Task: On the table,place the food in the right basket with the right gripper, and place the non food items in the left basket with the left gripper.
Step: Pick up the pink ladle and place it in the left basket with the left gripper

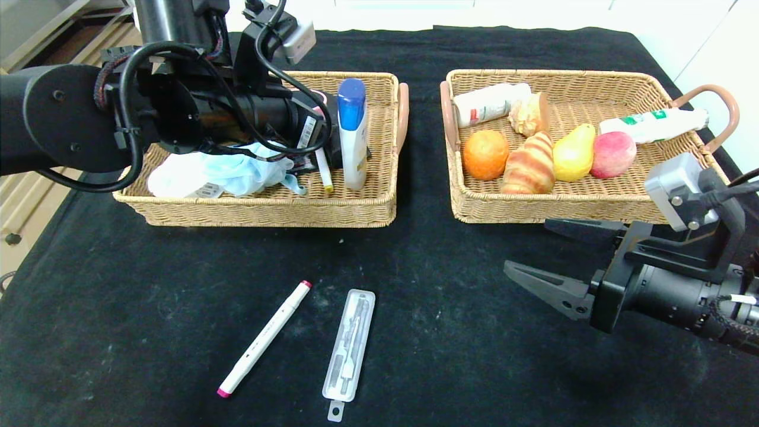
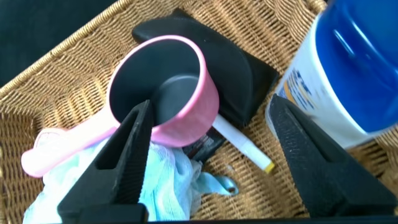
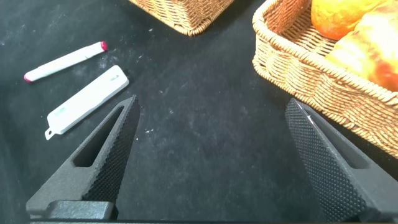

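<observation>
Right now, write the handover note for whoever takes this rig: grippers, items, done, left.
Left gripper: open over the left basket, above a pink scoop lying inside.
Right gripper: open, empty, low over the table in front of the right basket.
Done: orange, croissant, pear and peach are in the right basket; blue-capped bottle and cloth are in the left.
Left: marker and clear plastic case on the table, both for the left basket.
</observation>
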